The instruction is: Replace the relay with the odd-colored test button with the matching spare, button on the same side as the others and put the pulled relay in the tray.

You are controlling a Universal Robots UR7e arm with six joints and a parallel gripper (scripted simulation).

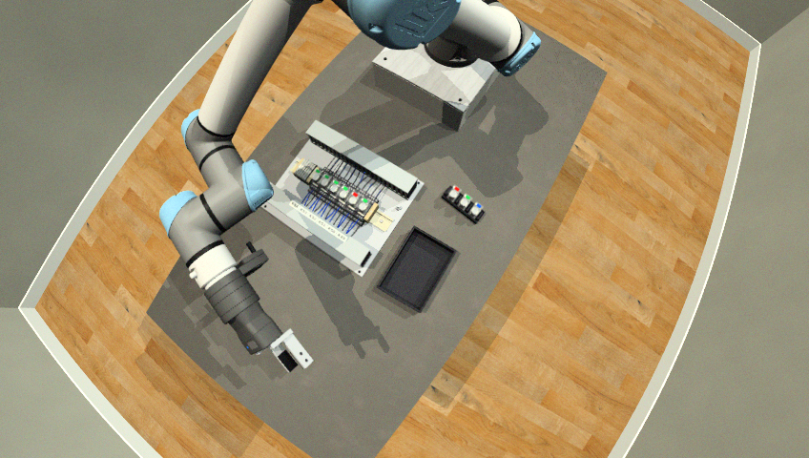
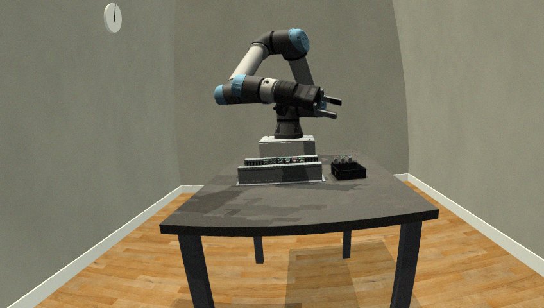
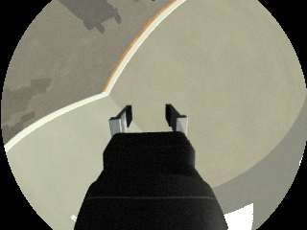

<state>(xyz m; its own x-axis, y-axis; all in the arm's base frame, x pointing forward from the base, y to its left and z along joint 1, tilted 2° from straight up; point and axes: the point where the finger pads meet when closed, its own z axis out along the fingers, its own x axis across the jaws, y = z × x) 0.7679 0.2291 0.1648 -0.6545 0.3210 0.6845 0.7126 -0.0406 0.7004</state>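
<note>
The relay with the red button (image 1: 353,197) sits in the row on the panel, second from the right end; the other relays in the row show green buttons. Three spares stand in a black holder right of the panel: one with a red button (image 1: 454,192), one with a green button (image 1: 466,199) in the middle, one with a blue button (image 1: 476,208). The tray (image 1: 391,264) (image 2: 348,176) shows nothing inside in the top view. My gripper (image 1: 294,358) (image 2: 339,108) (image 3: 148,111) is open and empty, high above the table and away from panel, tray and spares.
Grey wire ducts (image 1: 363,161) (image 2: 280,173) stand along both long sides of the panel, higher than its plate. Wires run beside the relay row. The robot's base block (image 1: 423,85) (image 2: 282,146) is behind the panel. The tray lies between the panel and the table's right edge.
</note>
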